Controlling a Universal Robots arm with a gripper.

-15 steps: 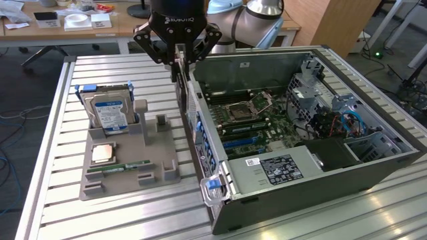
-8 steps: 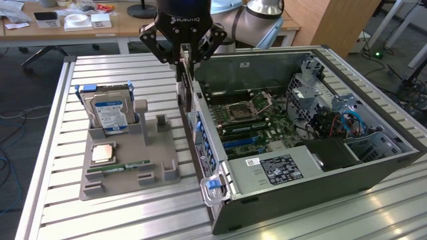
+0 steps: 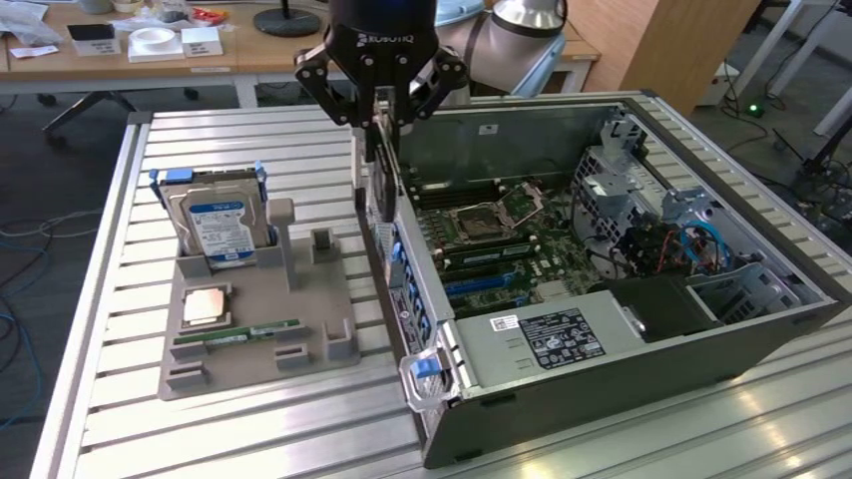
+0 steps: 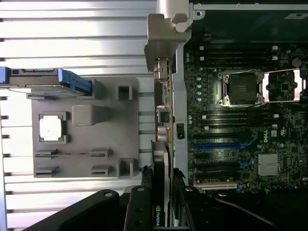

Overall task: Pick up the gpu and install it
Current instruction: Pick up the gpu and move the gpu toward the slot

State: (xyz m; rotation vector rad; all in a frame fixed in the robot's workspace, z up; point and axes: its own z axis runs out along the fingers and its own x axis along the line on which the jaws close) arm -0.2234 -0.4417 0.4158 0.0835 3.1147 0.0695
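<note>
You have the gpu in hand: the gripper has its fingers drawn partway in and pinched on the card's two flat faces, near one end. In the exterior view the card hangs straight down from the gripper, edge-on to the camera, its long axis level, in the upper middle of the frame. From the wrist view you look down the length of the gpu to its metal end bracket at the far end. The card sits over the side wall of the open case, not yet over the board. The motherboard and its blue expansion slots lie to the exterior view's right of the card and below it. That offset is what matters here, as I judge it. The wall edge under the card is the nearest thing to catch on. Farther in, note the empty processor socket and the labelled power supply. On the exterior view's left, well apart from the card, the grey fixture on the table carries the hard drive and the memory stick.
</note>
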